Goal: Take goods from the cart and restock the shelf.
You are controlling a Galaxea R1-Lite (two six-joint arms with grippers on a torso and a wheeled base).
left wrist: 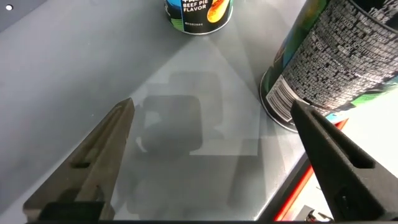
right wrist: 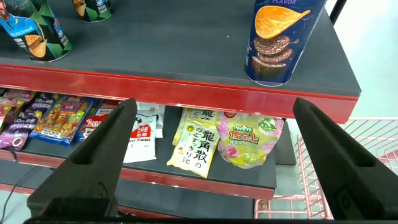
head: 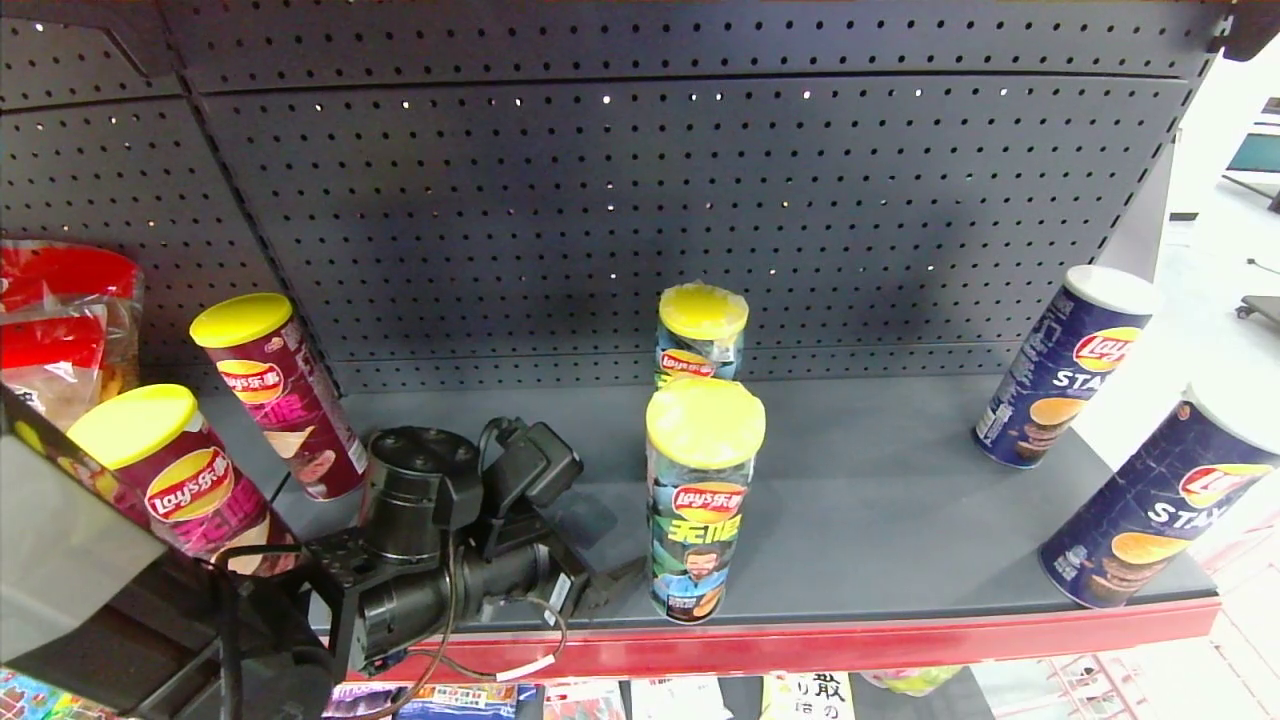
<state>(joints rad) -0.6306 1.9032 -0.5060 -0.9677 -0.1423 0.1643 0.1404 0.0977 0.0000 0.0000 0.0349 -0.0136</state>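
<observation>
Left gripper [left wrist: 212, 104] and right gripper [right wrist: 214, 102] gaped wide, both empty. Six chip cans [head: 703, 500] stood on the shelf [head: 880, 500]; wide gaps suggested more restocking was left.

The right gripper [right wrist: 214, 104] is holding its two dark fingers wide apart in the foreground. Beyond them, a blue chip can [right wrist: 283, 37] is standing upright near the grey shelf's red front lip [right wrist: 186, 82], and a green chip can [right wrist: 34, 34] is standing well apart from it. On the lower shelf [right wrist: 205, 182], a yellow packet [right wrist: 199, 140] is lying just beside a pink-green bag [right wrist: 252, 140]. A pink wire cart [right wrist: 354, 180] is showing at the frame's edge.
</observation>
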